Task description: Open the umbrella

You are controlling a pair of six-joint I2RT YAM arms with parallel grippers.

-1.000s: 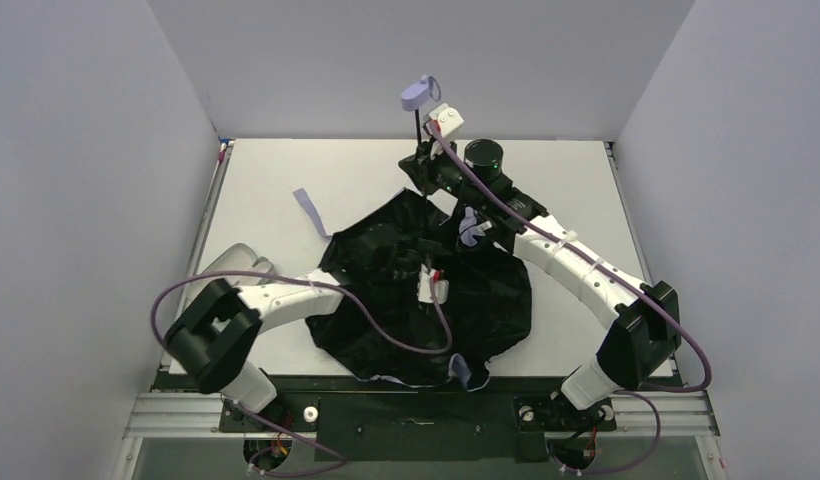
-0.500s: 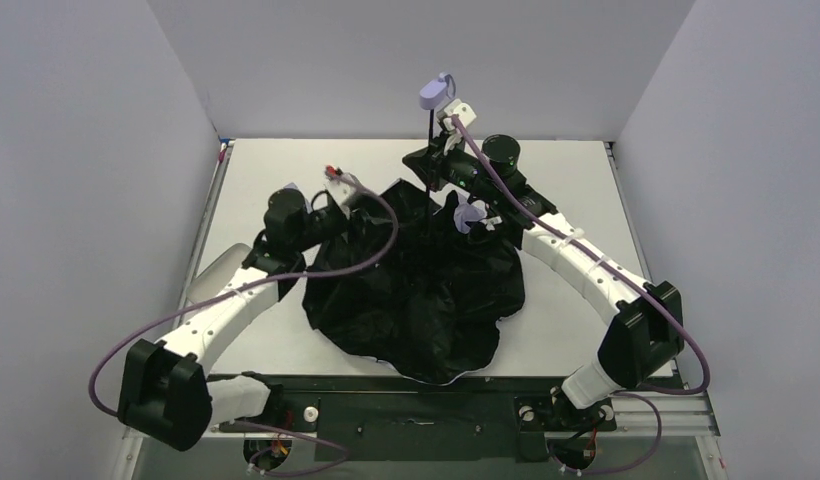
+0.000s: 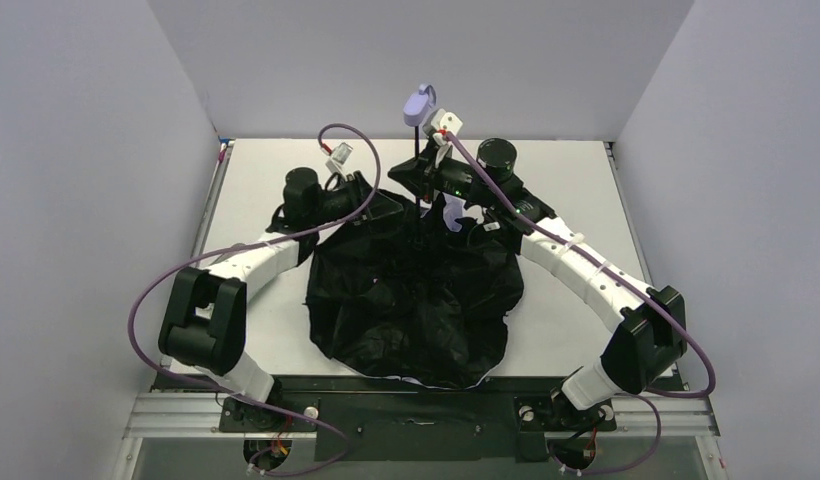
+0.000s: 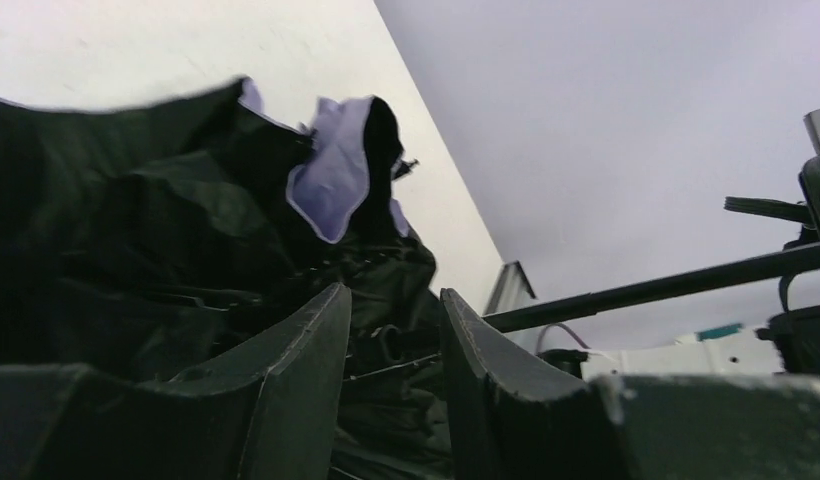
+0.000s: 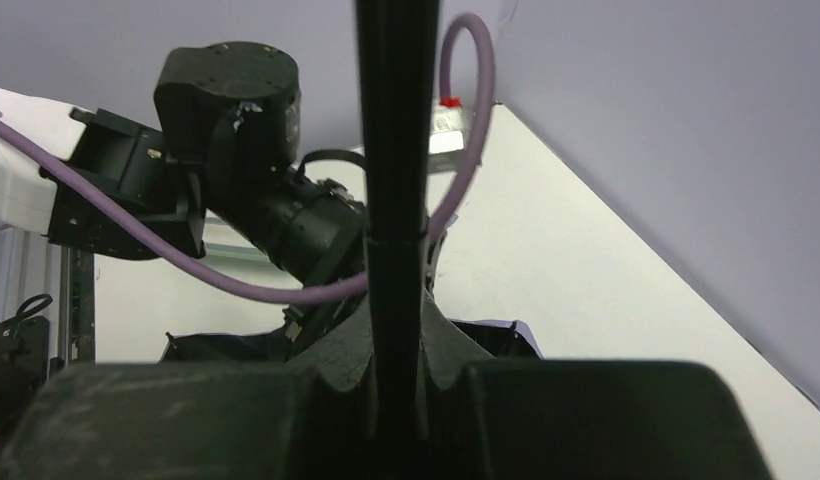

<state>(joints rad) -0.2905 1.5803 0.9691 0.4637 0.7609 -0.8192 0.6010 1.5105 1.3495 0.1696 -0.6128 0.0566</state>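
The umbrella is lying near the middle of the white table, its crumpled canopy spreading out with the black lining facing up. Its thin black shaft is rising from the canopy's far side, carrying the small lavender handle at the top. The right gripper is clamping the shaft below the handle; in the right wrist view the shaft is running straight up between its closed fingers. The left gripper is hovering at the canopy's far left edge, just beside the shaft. Its fingers are standing a narrow gap apart, gripping nothing that shows, with folds of black fabric and a lavender flap lying beyond them.
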